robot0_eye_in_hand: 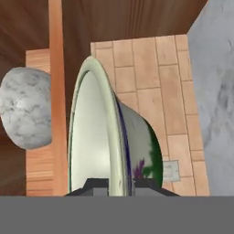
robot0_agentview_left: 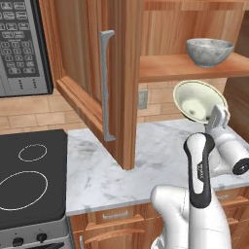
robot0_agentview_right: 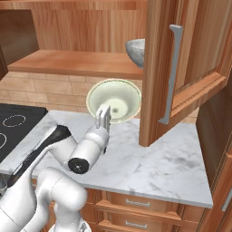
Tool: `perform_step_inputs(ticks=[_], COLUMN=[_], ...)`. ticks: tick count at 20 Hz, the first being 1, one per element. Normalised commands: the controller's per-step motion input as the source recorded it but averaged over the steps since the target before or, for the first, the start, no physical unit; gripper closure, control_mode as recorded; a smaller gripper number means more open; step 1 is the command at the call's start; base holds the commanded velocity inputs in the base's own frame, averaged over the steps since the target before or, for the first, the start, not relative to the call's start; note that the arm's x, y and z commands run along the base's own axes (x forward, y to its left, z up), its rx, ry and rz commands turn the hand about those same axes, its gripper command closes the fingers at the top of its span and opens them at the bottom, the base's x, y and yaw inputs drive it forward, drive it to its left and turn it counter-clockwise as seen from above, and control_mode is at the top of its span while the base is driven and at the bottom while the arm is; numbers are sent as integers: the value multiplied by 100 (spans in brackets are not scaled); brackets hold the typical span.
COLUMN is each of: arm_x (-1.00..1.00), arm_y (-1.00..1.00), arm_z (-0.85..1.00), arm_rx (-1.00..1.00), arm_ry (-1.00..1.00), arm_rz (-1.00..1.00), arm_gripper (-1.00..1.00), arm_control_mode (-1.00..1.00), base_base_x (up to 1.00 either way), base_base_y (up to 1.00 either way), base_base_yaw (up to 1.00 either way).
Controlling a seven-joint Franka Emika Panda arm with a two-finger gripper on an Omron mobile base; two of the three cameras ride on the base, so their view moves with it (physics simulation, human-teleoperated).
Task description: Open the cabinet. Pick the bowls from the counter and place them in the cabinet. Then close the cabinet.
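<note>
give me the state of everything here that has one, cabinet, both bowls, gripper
cabinet door: swung open
grey-white speckled bowl: upright on the cabinet shelf
cream-green bowl: tipped on its side, lifted off the counter, held by its rim below the shelf
gripper: shut on the cream-green bowl's rim

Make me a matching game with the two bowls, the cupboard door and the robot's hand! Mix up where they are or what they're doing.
Things:
1. grey speckled bowl
2. cream-green bowl
3. cabinet door
4. gripper

States:
A. swung open over the counter
B. tipped on its side, up in the air
C. shut on a bowl's rim
D. standing upright on the cabinet shelf

Pairs: 1-D, 2-B, 3-A, 4-C
</note>
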Motion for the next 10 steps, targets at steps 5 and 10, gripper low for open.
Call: perform_step_inputs(ticks=[5,10], arm_x=[-89,-73], arm_y=[-32,-8], arm_z=[46,48], arm_rx=[8,1], arm_ry=[11,23], arm_rz=[-7,-1], arm_gripper=[100,100], arm_control_mode=[-100,-100], base_base_x=[0,0], base_base_y=[0,0], base_base_yaw=[0,0])
